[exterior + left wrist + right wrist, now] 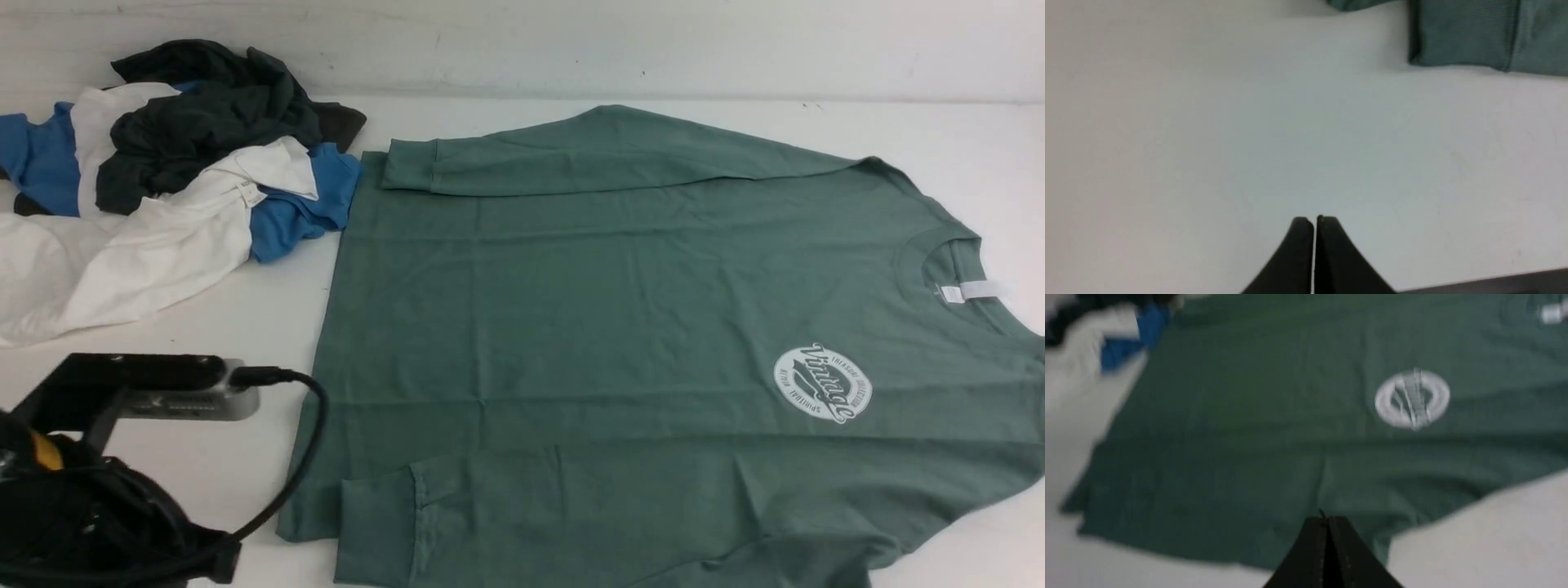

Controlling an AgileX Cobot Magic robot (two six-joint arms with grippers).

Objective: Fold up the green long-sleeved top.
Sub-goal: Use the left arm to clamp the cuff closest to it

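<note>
The green top [620,327] is lying flat mid-frame, sleeves [571,155] folded inward; body folds are pending. The left gripper [1314,222] and the right gripper [1327,522] are sitting pressed together, empty.

The left gripper [1314,221] sits above a plain white desk [1208,143], its two black fingers [1298,257] pressed together with only a hairline between them. Well ahead of the fingertips, a ribbed cuff of the green long-sleeved top [1461,36] lies flat on the desk.
</note>
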